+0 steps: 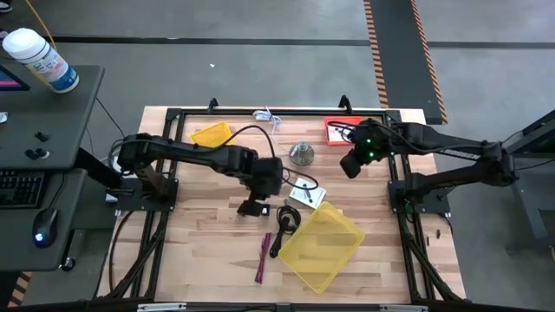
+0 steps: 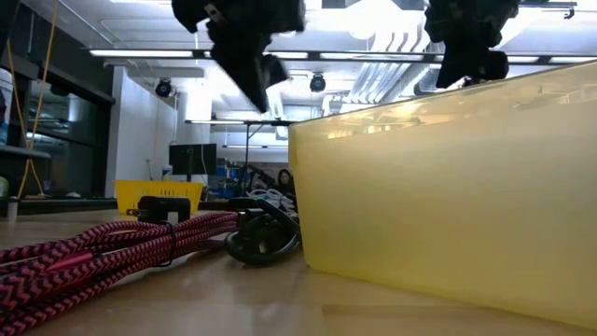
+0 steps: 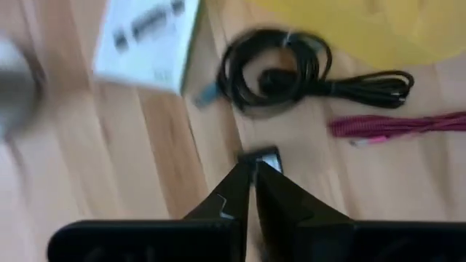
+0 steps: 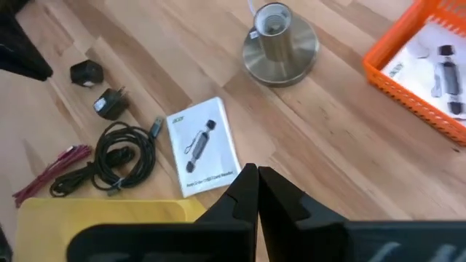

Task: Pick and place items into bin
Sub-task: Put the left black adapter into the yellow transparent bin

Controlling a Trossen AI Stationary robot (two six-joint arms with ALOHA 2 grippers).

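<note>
The left gripper (image 1: 253, 206) is being held near the table's (image 1: 199, 251) centre, fingers together and empty. The right gripper (image 1: 351, 165), fingers together and empty, is being held toward the far right corner. The cable (image 4: 120, 156), card (image 4: 202, 145) and braided cord are lying beside the bin (image 1: 325, 243) near the centre.

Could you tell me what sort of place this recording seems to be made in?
Probably a robotics lab or workshop: a wooden table in a black frame stands on a concrete floor with hazard-striped tape, beside a desk with a keyboard, under bright ceiling strip lights.
</note>
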